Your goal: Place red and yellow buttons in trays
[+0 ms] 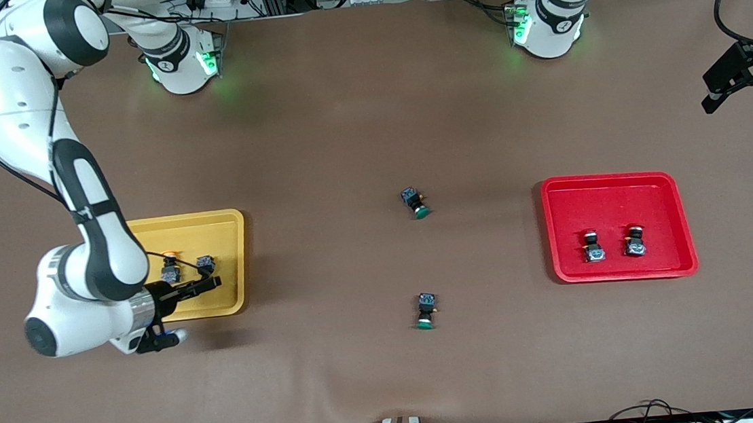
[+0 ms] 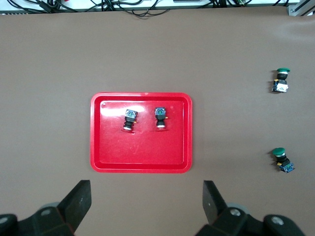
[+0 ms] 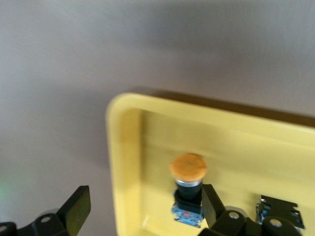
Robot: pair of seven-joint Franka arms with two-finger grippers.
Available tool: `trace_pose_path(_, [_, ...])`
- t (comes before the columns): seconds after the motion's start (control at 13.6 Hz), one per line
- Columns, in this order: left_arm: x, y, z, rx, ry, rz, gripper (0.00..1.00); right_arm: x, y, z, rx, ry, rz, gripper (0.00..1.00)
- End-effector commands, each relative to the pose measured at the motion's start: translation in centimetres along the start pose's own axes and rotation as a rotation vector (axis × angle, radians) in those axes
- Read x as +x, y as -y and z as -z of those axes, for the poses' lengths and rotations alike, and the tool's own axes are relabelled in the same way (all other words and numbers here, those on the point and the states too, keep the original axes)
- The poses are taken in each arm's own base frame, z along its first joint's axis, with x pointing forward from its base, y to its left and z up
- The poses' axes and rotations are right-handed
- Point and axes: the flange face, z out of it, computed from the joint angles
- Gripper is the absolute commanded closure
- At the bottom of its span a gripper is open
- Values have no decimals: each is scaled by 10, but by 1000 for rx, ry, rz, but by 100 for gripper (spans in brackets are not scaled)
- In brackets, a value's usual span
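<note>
The yellow tray lies toward the right arm's end of the table and holds two yellow buttons. My right gripper is open and empty, low over the tray's rim nearest the front camera. In the right wrist view one finger is beside the orange-capped button in the tray, and the other is over bare table. The red tray holds two red buttons. My left gripper is open and empty, high over the table beside the red tray.
Two green-capped switches lie mid-table, one farther from the front camera and one nearer to it. My black left gripper is at the left arm's end of the table. Cables run along the table edge nearest the front camera.
</note>
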Motion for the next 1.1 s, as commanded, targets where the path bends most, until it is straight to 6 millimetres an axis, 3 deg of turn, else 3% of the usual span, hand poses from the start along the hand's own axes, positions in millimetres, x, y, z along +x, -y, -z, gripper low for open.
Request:
trace_pose_path(0.0, [2, -1, 5, 11, 4, -15, 0, 5, 29, 61, -22, -67, 71, 0])
trace_pose_path(0.22, [2, -1, 5, 11, 4, -15, 0, -3, 26, 121, -29, -145, 78, 0])
trace_pose_path(0.29, [2, -1, 5, 11, 4, -15, 0, -12, 39, 147, -44, -155, 92, 0])
trace_pose_path(0.44, [2, -1, 5, 11, 4, -15, 0, -44, 73, 199, -100, -176, 112, 0])
trace_pose_path(0.59, [2, -1, 5, 11, 4, -17, 0, -89, 98, 253, -152, -183, 124, 0])
trace_pose_path(0.66, [2, -2, 5, 11, 4, -18, 0, -103, 99, 273, -167, -209, 118, 0])
trace_pose_path(0.81, [2, -2, 5, 11, 4, -17, 0, -117, 91, 285, -186, -189, 164, 0])
trace_pose_path(0.88, [2, -2, 5, 11, 4, -18, 0, -137, 93, 305, -209, -195, 144, 0])
trace_pose_path(0.96, [2, -2, 5, 11, 4, -18, 0, -160, 112, 325, -237, -212, 135, 0])
trace_pose_path(1.03, [2, -2, 5, 11, 4, -18, 0, -179, 117, 339, -245, -210, 110, 0])
